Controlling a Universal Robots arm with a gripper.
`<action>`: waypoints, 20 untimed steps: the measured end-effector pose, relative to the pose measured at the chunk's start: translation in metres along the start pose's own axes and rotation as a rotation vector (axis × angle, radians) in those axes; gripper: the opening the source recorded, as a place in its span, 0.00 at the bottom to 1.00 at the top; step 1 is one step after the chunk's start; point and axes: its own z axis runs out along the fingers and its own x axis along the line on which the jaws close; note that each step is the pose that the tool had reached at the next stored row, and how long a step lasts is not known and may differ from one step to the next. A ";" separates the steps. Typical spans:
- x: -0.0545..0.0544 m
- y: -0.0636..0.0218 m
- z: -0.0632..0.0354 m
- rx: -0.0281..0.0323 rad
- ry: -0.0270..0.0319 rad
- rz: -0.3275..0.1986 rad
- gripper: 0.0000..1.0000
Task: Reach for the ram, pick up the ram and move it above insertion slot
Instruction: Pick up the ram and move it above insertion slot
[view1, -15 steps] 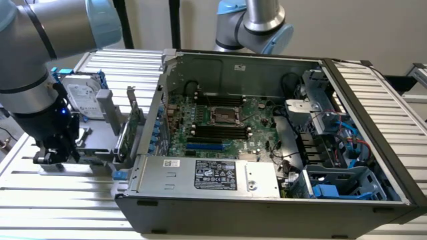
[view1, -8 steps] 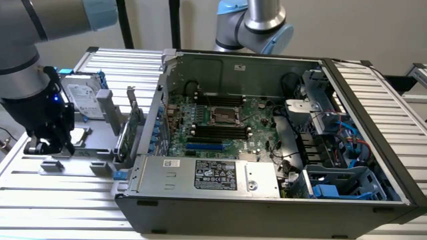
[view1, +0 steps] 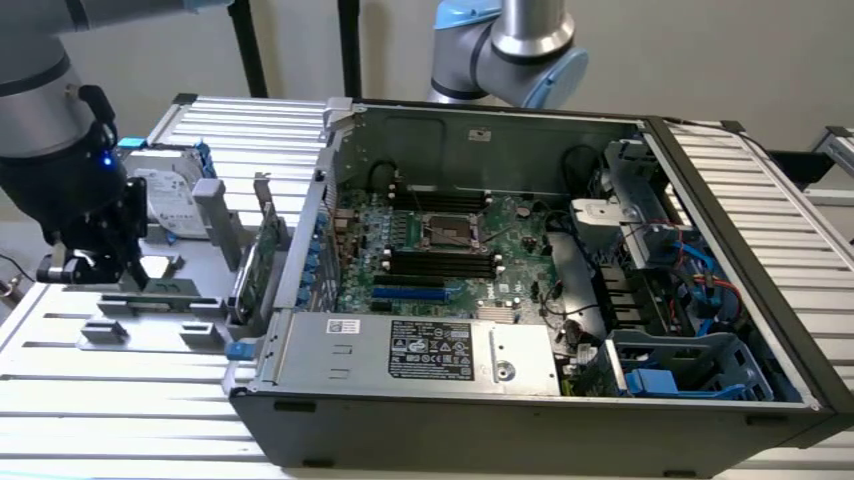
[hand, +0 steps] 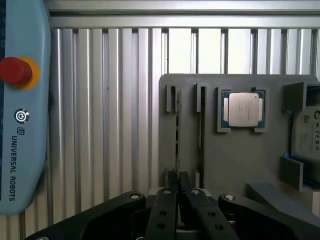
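My gripper (hand: 177, 175) is closed down to a narrow gap, with both black fingers (hand: 171, 181) nearly parallel. The near end of the ram (hand: 177, 135) sits in that gap, so I have hold of it by its thin edge. The ram is seen edge-on: a slim strip running away from my fingertips along one of two narrow holders on the grey fixture plate (hand: 235, 165), and it is lifted out of that holder. Just beside the second holder, a processor (hand: 243, 110) lies flat in a square pocket of the same plate. A hard drive (hand: 306, 135) occupies the plate's outer corner. The plate rests on a ribbed aluminium table (hand: 110, 125), and a teach pendant (hand: 25, 130) with a red stop button (hand: 14, 70) lies on the table on the side away from the drive. In the exterior view, my arm stands over this plate at the exterior view's left. An expansion card (view1: 263, 250) is upright between me and the open computer case (view1: 400, 420). Inside the case, the motherboard (view1: 514, 225) carries rows of black memory slots (view1: 434, 262), well apart from the ram. A second arm (view1: 514, 50) stands behind the case.
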 end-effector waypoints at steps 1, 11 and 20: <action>0.000 -0.0031 -0.0045 0.0002 -0.0002 0.000 0.13; 0.000 -0.0372 -0.0515 0.0000 -0.0019 0.000 0.13; 0.000 -0.0653 -0.0884 0.0000 -0.0048 -0.002 0.13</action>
